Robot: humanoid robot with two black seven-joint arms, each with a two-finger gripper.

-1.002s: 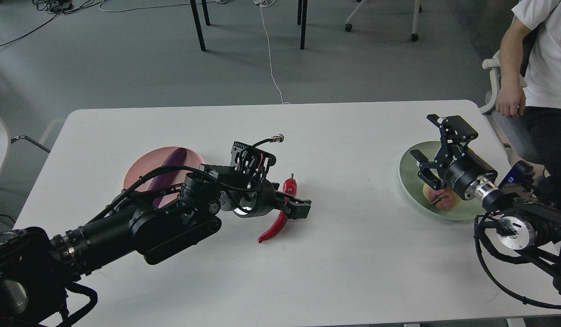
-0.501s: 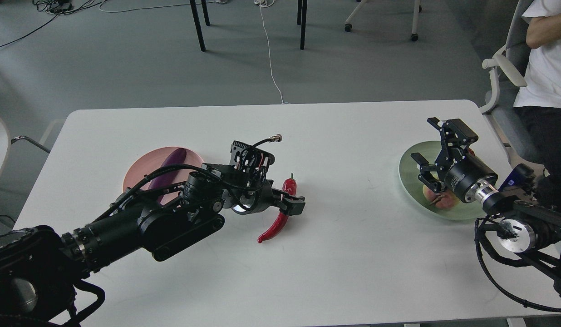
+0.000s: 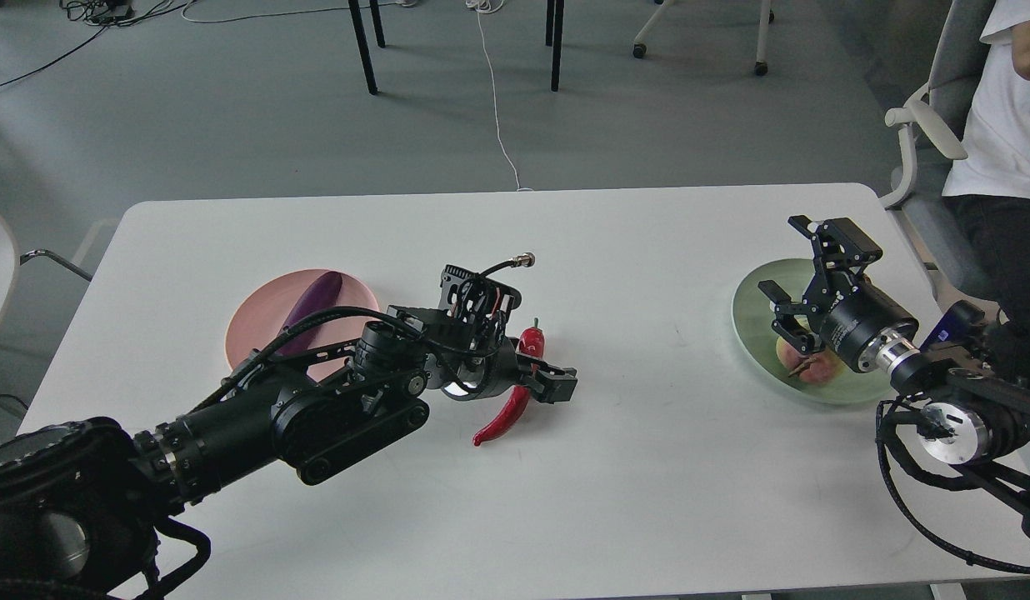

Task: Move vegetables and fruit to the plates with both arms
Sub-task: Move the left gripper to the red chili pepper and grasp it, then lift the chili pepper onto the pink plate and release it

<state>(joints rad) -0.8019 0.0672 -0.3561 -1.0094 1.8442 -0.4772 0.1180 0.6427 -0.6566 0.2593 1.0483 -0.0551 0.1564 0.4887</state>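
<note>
Fingers of the left gripper (image 3: pixel 542 377) straddle the red chili (image 3: pixel 510 406) at mid-length, not visibly clamped; its long axis runs near-to-far across them.
Right gripper (image 3: pixel 794 283), spread and empty, hovers over the green plate (image 3: pixel 752 321). Count: one chili, one eggplant (image 3: pixel 312 299) on one pink plate (image 3: pixel 252 321), one visible fruit (image 3: pixel 807 363), two arms.

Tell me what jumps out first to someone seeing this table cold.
The red chili pepper lies mid-table with the left gripper right at it. Left of that, the purple eggplant lies on the pink plate. At the far right, the right gripper hovers open over the green plate holding a blushed fruit.
</note>
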